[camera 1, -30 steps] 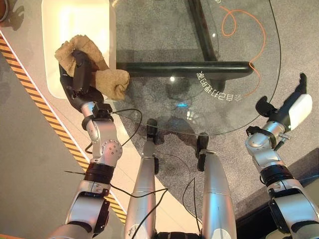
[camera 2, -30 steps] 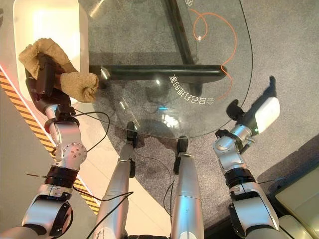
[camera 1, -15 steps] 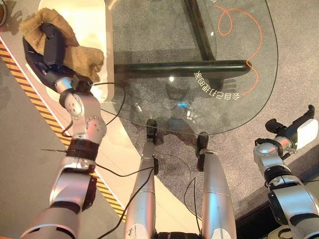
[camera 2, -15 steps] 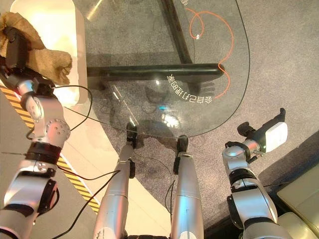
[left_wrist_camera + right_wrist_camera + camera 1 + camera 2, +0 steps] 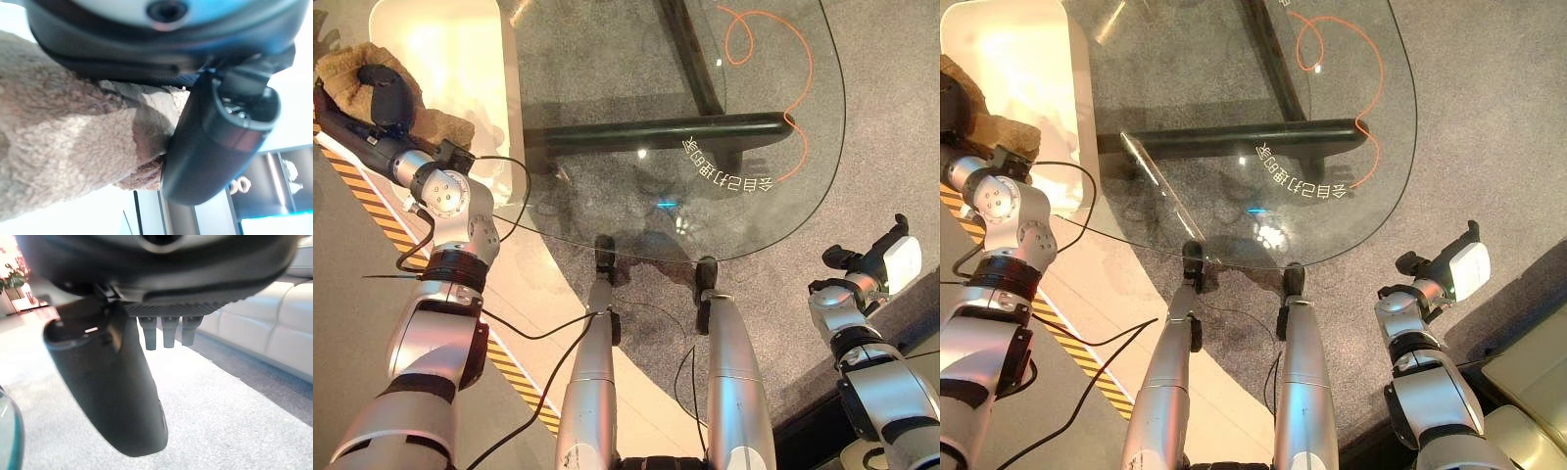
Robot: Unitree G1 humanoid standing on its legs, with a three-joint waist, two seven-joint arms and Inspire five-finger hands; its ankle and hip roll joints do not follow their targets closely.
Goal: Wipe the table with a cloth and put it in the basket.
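The glass tabletop [image 5: 705,127] lies bare right of the basket, so a hand could sweep across it freely; the dark frame bar [image 5: 656,132] sits beneath the glass, and the orange line is printed on it. The white basket [image 5: 460,59] stands on the table's left end, its near-left rim blocked by the left hand [image 5: 377,93] clutching the brown cloth [image 5: 347,69]. The right hand [image 5: 891,259] hangs with straight fingers over open carpet [image 5: 901,98], well apart from the table.
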